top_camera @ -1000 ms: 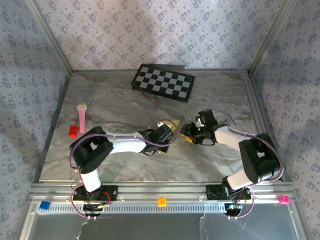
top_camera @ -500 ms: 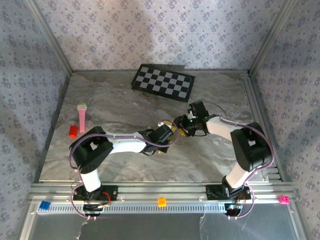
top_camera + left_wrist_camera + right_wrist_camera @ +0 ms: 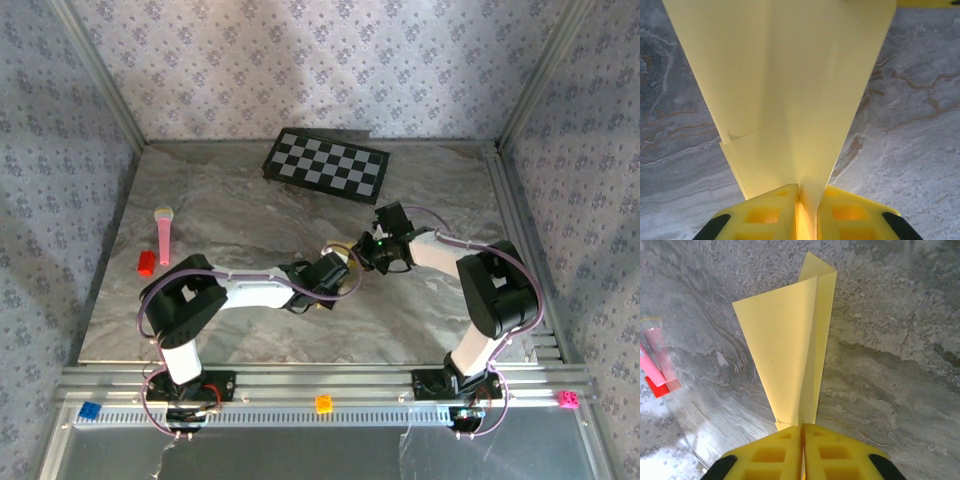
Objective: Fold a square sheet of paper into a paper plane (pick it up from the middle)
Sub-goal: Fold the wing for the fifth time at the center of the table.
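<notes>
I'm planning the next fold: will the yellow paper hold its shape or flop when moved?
The yellow paper looks thin, so probably light and floppy. Its creases, seen where the left tool and right tool pinch it, likely stiffen it lengthwise. Pulled apart, it might tear.

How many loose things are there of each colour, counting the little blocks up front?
Yellow: 1, folded paper
Black-and-white: 1, checkerboard
Pink: 2, stick, pink block
Red: 1, red block
Blue: 1, blue block
Orange: 1, orange block
Total: 7

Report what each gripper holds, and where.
Both hold the folded yellow paper: left gripper pinches one creased edge, right gripper a narrow end.
</notes>
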Controlling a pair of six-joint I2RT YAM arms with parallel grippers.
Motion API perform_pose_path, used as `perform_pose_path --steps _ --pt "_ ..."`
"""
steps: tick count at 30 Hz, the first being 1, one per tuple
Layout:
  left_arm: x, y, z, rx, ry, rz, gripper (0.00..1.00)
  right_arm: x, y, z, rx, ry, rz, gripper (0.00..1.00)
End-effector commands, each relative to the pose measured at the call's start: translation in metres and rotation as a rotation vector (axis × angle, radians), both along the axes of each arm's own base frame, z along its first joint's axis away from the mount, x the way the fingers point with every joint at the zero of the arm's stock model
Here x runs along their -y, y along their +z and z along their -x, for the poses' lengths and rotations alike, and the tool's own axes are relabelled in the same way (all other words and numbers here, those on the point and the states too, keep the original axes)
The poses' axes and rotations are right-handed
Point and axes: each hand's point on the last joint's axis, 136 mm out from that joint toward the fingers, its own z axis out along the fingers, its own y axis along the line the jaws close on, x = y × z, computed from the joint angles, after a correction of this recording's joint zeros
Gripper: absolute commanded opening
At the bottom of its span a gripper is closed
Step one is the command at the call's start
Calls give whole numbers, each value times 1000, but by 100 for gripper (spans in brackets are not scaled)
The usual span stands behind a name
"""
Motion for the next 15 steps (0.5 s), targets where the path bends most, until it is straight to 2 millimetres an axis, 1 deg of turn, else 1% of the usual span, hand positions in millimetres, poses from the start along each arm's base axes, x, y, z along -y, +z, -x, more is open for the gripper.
perform_pose_path --steps 1,3,5,11,15 --pt "3 15 -2 40 -18 -8 17 2 0 2 -8 -1 -4 6" --pt "4 17 -2 47 -18 -7 17 4 -1 3 -11 -6 -4 3" --pt "5 18 -1 54 -20 -5 19 6 -1 3 -11 -18 -6 2" --pt "8 23 0 74 -29 2 21 8 0 4 -12 -28 -11 1" --pt "10 26 0 78 -26 15 20 9 -1 4 -13 -32 -11 1"
